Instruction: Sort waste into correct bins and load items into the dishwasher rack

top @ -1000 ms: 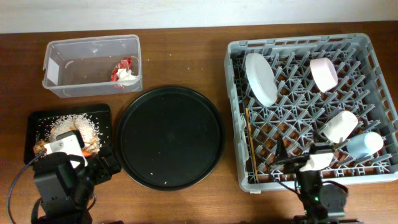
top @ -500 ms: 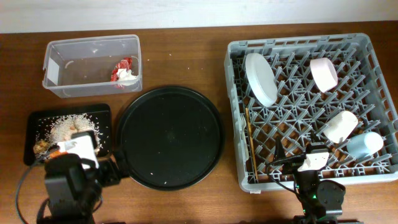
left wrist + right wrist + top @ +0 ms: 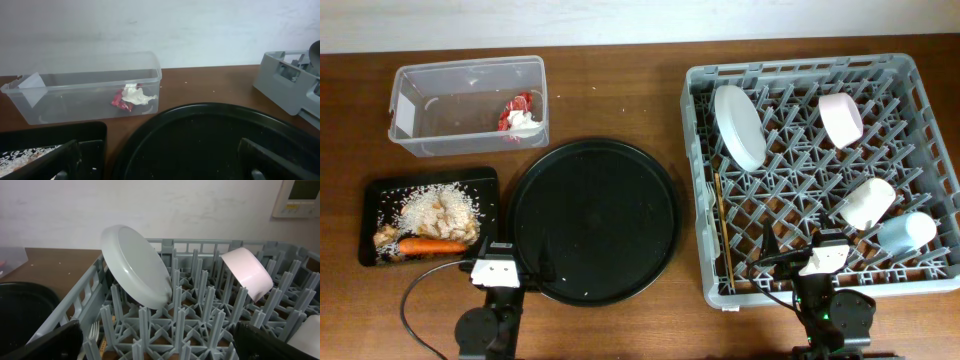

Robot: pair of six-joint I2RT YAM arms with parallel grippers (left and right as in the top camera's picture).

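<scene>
The left gripper is hanging released and empty at the near edge of the worktop, having pulled back off the black tray within the last second. With the arm out of the way, the carrot is now lying in plain view along the tray's near side. It is touching the heap of rice, with the brown lump at its left end. Beyond it, the wrapper is sitting in the right end of the tub. The round tray between bins and rack is carrying nothing but crumbs.

On the right, the other arm is waiting where it was, with the right gripper spread wide and holding nothing over the near edge of the rack. The rack is holding the plate and bowl on edge at the far side. The cream cup and blue cup are lying near right, and the chopsticks are lying along the left wall (the spoon cannot be picked out with confidence).

With all the waste binned and both grippers empty, the job is looking all but done.
</scene>
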